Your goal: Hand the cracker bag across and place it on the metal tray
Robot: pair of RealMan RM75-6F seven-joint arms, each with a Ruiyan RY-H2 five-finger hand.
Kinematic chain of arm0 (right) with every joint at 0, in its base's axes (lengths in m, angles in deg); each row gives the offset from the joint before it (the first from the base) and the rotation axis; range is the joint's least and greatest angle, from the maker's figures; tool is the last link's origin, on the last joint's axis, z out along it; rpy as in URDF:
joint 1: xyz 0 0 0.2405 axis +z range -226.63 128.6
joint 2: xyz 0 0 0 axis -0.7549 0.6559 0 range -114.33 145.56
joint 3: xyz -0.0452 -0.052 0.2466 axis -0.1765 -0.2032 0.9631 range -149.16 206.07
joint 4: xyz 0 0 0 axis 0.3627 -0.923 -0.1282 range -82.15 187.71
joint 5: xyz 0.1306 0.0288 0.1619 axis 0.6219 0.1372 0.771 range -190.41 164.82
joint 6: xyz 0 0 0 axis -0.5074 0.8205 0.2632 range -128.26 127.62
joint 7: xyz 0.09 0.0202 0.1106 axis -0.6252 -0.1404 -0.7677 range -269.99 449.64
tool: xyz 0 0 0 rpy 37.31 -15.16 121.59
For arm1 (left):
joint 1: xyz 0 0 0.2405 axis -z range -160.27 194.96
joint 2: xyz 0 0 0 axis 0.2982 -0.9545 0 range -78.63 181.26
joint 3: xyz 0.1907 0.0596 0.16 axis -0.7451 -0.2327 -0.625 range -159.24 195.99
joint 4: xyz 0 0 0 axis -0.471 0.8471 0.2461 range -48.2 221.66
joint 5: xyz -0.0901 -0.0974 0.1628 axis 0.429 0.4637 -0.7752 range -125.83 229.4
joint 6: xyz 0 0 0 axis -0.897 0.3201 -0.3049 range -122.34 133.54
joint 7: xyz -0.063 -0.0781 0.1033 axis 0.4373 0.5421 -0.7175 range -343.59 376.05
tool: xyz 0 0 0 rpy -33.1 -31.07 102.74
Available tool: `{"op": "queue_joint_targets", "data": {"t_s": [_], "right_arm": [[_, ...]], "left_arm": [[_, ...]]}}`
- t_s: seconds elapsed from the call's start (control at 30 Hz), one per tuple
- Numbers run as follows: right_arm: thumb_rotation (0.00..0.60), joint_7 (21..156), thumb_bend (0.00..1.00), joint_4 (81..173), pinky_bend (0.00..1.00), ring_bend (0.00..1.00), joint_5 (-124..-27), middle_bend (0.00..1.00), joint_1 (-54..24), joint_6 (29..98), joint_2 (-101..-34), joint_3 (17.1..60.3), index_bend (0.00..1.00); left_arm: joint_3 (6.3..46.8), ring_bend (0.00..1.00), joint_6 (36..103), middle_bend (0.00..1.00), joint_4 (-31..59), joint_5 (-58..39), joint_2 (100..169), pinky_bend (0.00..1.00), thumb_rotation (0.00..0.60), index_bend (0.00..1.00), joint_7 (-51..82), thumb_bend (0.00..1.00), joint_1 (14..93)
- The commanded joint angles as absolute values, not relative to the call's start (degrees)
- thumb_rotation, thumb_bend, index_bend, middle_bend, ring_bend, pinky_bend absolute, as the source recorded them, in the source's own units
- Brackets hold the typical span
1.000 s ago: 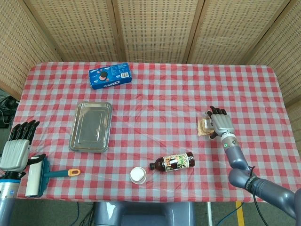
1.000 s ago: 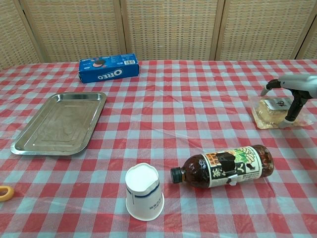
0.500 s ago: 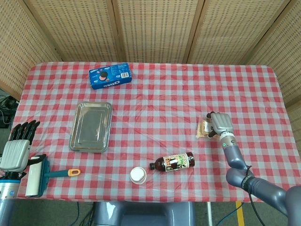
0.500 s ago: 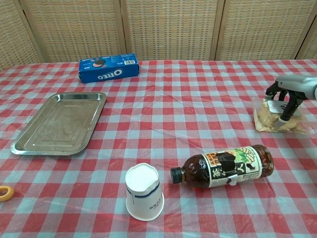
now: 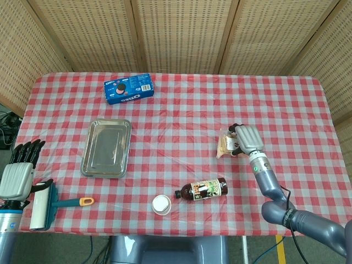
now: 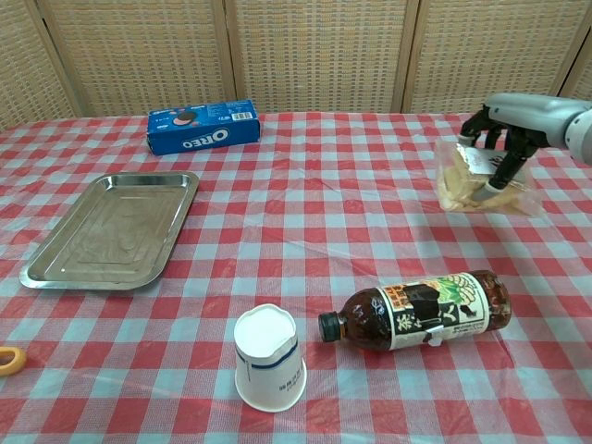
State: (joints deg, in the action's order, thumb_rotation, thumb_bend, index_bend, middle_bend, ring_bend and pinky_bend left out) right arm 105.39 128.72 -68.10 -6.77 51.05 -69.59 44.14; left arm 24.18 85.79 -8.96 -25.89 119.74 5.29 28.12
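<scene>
My right hand [image 5: 247, 139] [image 6: 507, 129] grips the clear cracker bag [image 5: 226, 146] [image 6: 465, 182] and holds it lifted off the cloth at the right of the table. The metal tray [image 5: 106, 147] [image 6: 112, 228] lies bare at the left of the table, far from the bag. At the table's left edge my left hand [image 5: 20, 172] hangs with its fingers straight and apart, holding nothing; the chest view does not show it.
A brown tea bottle [image 5: 203, 189] [image 6: 418, 311] lies on its side below the bag, with an upturned paper cup [image 5: 161, 204] [image 6: 268, 358] to its left. A blue Oreo box [image 5: 128, 88] [image 6: 202, 126] sits at the back. A lint roller [image 5: 43, 205] lies by my left hand.
My right hand closed on the cracker bag, lifted it off the cloth and carried it a little leftward. The left hand has stayed put.
</scene>
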Motion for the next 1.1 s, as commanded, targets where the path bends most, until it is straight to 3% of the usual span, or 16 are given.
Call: {"op": "queue_joint_targets", "data": {"t_s": [0.03,0.3,0.7,0.77,0.87,0.9,0.97,1.1], "right_arm": [[0.600,109.75,0.24,134.18,0.52,0.43,-67.05,0.45,-4.54,52.49,-67.94,45.96,0.54],[0.600,120.80,0.24,139.44,0.52,0.43,-58.09,0.45,4.07,53.17,-70.79,50.33,0.54],[0.600,128.54,0.24,133.47,0.51,0.42,-51.27,0.43,15.31,53.65,-79.83,52.03,0.52],[0.600,129.02,0.23,133.17,0.43,0.37,-50.86,0.37,16.32,54.00,-80.91,51.84,0.48],[0.600,129.58,0.22,133.48,0.07,0.13,-49.51,0.16,17.08,54.27,-81.55,51.61,0.32],[0.600,130.15,0.21,133.69,0.02,0.08,-49.10,0.10,17.28,54.75,-81.64,51.40,0.28],[0.600,131.41,0.19,134.16,0.00,0.00,-48.67,0.01,17.59,56.10,-81.80,50.89,0.16],[0.600,133.02,0.16,135.71,0.00,0.00,-47.26,0.00,17.71,58.06,-81.35,50.56,0.08]], "left_arm": [[24.26,0.00,85.75,0.00,-8.95,-25.67,119.59,0.00,0.600,0.00,5.47,0.14,28.09],[24.26,0.00,85.67,0.00,-9.31,-25.69,118.85,0.00,0.600,0.00,7.02,0.14,27.93],[24.03,0.00,84.53,0.00,-9.10,-26.21,118.15,0.00,0.600,0.00,9.86,0.14,28.24],[24.02,0.00,84.68,0.00,-9.15,-26.54,118.02,0.00,0.600,0.00,10.36,0.14,28.22],[23.96,0.00,84.75,0.00,-9.11,-26.76,117.94,0.00,0.600,0.00,10.67,0.14,28.20],[23.92,0.00,84.64,0.00,-9.05,-26.70,117.93,0.00,0.600,0.00,10.62,0.14,28.23],[23.88,0.00,84.42,0.00,-9.05,-26.55,117.98,0.00,0.600,0.00,10.55,0.14,28.30],[23.84,0.00,84.48,0.00,-9.14,-26.60,118.12,0.00,0.600,0.00,10.11,0.14,28.35]]}}
